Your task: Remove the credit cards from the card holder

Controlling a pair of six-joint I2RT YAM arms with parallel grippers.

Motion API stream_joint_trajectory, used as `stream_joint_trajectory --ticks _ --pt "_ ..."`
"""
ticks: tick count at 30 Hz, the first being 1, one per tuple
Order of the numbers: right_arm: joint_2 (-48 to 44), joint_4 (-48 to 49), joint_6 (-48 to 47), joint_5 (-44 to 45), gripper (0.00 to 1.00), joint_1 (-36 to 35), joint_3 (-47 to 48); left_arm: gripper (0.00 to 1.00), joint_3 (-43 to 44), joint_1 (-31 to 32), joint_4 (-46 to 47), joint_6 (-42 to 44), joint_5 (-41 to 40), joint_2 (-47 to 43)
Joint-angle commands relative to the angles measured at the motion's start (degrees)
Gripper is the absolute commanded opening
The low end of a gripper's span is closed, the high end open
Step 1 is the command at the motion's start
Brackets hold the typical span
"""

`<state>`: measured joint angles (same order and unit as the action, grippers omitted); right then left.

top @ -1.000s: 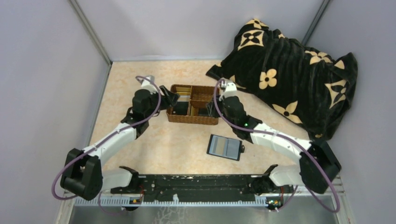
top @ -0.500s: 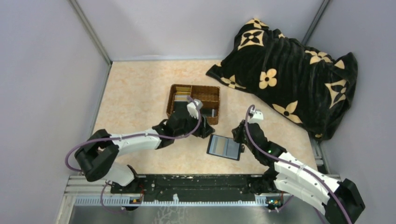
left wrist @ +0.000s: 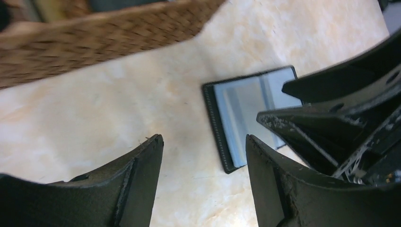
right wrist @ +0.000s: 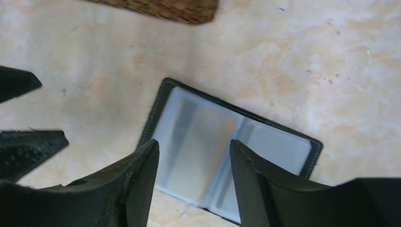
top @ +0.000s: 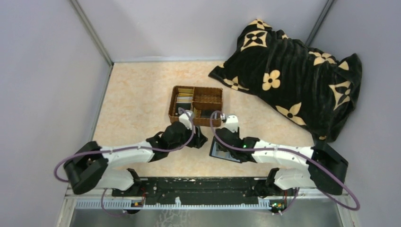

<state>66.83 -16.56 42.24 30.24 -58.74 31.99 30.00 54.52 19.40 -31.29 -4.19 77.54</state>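
The black card holder (right wrist: 265,156) lies open on the table, its grey slotted inside up. A pale gold credit card (right wrist: 203,142) sits in its left pocket. My right gripper (right wrist: 194,146) is open and hovers just above that left half, one finger on each side of the card, holding nothing. My left gripper (left wrist: 203,142) is open and empty over bare table just left of the holder (left wrist: 246,113). In the top view the right gripper (top: 221,145) covers most of the holder (top: 214,150), and the left gripper (top: 200,140) is beside it.
The brown wicker divided tray (top: 196,121) stands just behind both grippers, with flat cards in its compartments. A black blanket with tan flowers (top: 293,71) is heaped at the back right. The two grippers' fingers (left wrist: 331,123) are close together.
Both arms have left the wicker tray. The right gripper swung back and then left, to over the card holder. The left gripper came down to hang above the table beside the holder's left edge.
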Motion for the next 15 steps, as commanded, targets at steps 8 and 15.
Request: stream_joint_trajectory --ticks 8,15 --pt "16.13 -3.82 1.42 8.76 0.68 -7.96 13.64 0.7 -1.34 -4.59 -16.64 -7.01 -19.6 -15.02" --pt "20.43 -3.37 2.77 7.53 0.66 -8.05 14.19 0.69 -3.65 -5.86 -15.88 -7.91 -17.56 -16.38"
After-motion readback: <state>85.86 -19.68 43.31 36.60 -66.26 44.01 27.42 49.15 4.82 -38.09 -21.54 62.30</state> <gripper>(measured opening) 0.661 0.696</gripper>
